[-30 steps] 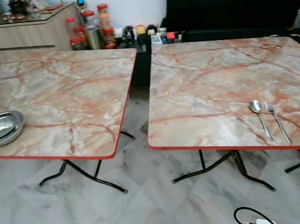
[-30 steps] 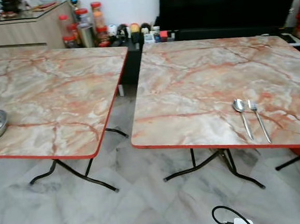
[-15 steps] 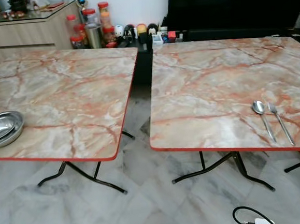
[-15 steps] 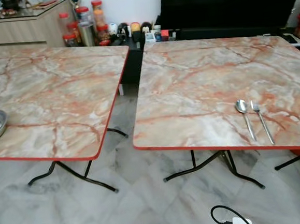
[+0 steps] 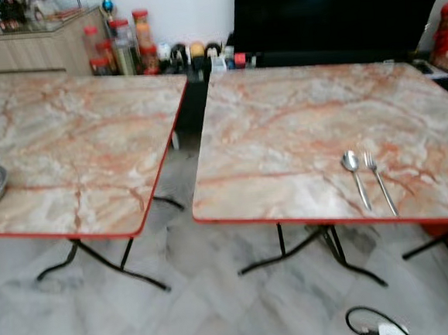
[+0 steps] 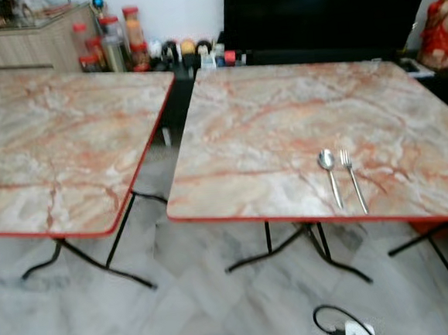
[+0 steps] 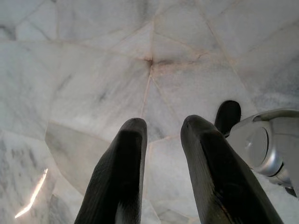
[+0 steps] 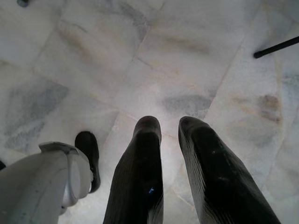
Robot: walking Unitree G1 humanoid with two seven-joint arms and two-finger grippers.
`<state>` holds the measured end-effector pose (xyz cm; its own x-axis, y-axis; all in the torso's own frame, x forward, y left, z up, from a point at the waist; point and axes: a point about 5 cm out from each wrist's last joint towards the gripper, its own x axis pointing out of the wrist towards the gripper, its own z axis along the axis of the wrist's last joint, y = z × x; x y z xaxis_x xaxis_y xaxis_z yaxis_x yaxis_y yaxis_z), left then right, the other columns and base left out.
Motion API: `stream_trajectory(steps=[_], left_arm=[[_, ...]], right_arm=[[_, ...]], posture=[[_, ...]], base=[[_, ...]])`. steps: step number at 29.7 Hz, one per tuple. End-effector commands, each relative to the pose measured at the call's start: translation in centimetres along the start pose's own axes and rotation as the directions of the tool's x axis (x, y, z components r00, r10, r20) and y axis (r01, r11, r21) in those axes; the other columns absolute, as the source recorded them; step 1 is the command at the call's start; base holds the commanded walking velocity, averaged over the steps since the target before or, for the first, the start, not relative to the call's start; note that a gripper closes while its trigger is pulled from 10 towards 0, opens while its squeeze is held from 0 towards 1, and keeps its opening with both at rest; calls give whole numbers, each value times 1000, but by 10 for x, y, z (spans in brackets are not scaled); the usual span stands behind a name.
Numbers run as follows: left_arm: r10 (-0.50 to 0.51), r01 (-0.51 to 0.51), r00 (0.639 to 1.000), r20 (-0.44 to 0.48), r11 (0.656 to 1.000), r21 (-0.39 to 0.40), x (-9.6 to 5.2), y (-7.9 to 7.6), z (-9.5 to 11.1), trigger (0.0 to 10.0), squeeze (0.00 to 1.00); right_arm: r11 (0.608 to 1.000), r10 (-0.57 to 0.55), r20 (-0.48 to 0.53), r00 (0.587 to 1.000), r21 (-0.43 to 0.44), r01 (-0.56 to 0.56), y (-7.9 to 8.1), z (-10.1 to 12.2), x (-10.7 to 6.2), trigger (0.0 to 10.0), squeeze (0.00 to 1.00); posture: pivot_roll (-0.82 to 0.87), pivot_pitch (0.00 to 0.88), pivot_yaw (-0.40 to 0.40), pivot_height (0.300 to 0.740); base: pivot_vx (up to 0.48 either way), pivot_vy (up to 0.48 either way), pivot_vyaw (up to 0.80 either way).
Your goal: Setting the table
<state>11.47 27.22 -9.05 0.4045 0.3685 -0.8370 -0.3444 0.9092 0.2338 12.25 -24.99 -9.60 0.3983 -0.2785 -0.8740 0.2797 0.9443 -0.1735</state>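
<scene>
Steel spoon (image 5: pixel 354 176) and fork (image 5: pixel 379 181), handles nearward

Two marble-patterned folding tables (image 5: pixel 90 139) side by side, grey marble tile floor (image 5: pixel 219 307), white wall (image 5: pixel 184 8), wooden cabinet (image 5: pixel 21 51)

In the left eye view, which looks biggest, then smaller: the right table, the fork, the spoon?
1. Right table, by far the biggest.
2. Fork and spoon look about the same length, so I won't rank them.
</scene>
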Motion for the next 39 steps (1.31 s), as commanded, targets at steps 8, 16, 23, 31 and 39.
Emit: stream_trajectory(steps=[8, 16, 23, 31, 39], left_arm=[[1, -1, 1000, 7, 1000, -11, 0, -2, 2, 10000, 0], [-2, 2, 1000, 8, 1000, 0, 0, -3, 3, 10000, 0], [-1, 1, 1000, 10, 1000, 11, 1, -1, 5, 10000, 0], [0, 0, 1000, 9, 1000, 13, 1, 0, 5, 10000, 0], [2, -2, 1000, 6, 1000, 18, 1, 1, 5, 10000, 0]], right_arm=[[1000, -1, 72, 997, 26, -1, 2, 9, 0, 10000, 0], [999, 9, 144, 989, -49, -2, 2, 17, -1, 10000, 0], [1000, -22, 233, 972, -10, 25, 1, 23, -3, 10000, 0], [999, -28, 279, 960, -28, 37, 1, 27, -4, 10000, 0], [998, -48, 304, 951, -13, 54, 1, 28, -5, 10000, 0]], posture=[[29, 0, -24, 732], [5, 0, -17, 732], [-4, 0, -11, 732], [-9, 0, -11, 732], [-6, 0, -7, 732]], base=[[0, 0, 0], [0, 0, 0], [0, 0, 0], [0, 0, 0], [0, 0, 0]])
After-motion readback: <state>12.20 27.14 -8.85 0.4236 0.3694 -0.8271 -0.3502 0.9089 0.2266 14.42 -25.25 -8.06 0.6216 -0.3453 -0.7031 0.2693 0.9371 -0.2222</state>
